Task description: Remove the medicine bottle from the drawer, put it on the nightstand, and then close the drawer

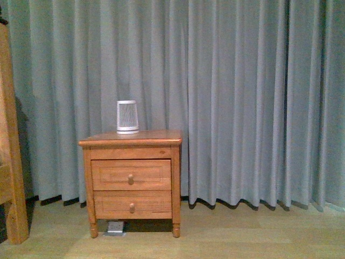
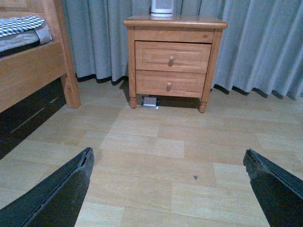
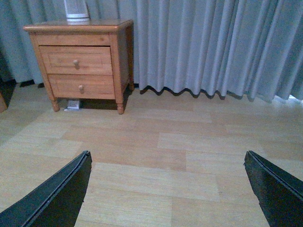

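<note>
Drawer (image 1: 108, 174) sits shut, honey wood, recessed panel, one round knob (image 1: 130, 178).

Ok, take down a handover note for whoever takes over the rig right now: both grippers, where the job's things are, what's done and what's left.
Left gripper: open, empty, over bare floor, well short of the nightstand.
Right gripper: open, empty, also well back from it.
Upper drawer: shut. The lower drawer is shut too.
Medicine bottle: not in view. Only a ribbed white device stands on the top.
Done: nothing that shows.
Left: approach, pull the upper drawer open by its knob, take the bottle out, set it on the top, shut the drawer.
</note>
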{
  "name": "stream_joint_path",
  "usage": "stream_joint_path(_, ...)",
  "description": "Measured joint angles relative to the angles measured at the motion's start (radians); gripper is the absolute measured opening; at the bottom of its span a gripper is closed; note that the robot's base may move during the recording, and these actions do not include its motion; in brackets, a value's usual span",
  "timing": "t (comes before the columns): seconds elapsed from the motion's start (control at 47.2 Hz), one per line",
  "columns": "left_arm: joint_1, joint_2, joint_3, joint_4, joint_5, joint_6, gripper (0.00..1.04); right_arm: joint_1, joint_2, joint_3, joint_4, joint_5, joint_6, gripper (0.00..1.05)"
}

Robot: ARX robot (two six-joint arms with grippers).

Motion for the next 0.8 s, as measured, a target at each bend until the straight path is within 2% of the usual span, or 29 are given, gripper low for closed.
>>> stream_joint_path(0.805,0.0,0.0,0.0,0.0,0.0,0.0,0.98,0.0,0.0,0.0,0.0,0.0,0.0,0.98)
